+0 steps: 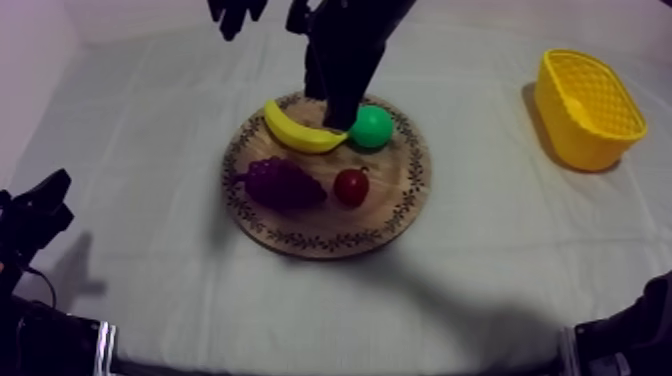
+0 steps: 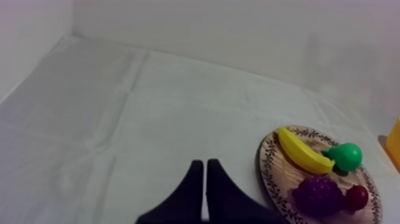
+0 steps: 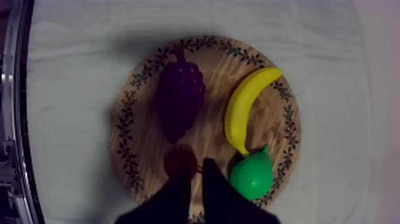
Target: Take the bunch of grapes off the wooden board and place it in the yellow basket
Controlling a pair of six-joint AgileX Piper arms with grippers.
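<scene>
The purple bunch of grapes lies on the left half of the round wooden board. My right gripper hangs over the board's far side, above the banana and pear, with its fingers together and nothing held. In the right wrist view its tips sit beside the small red fruit, short of the grapes. The yellow basket stands at the far right. My left gripper rests low at the left, shut and holding nothing.
On the board with the grapes lie a banana, a green pear and the small red fruit. Open cloth lies between board and basket. A metal frame runs along the table's edge.
</scene>
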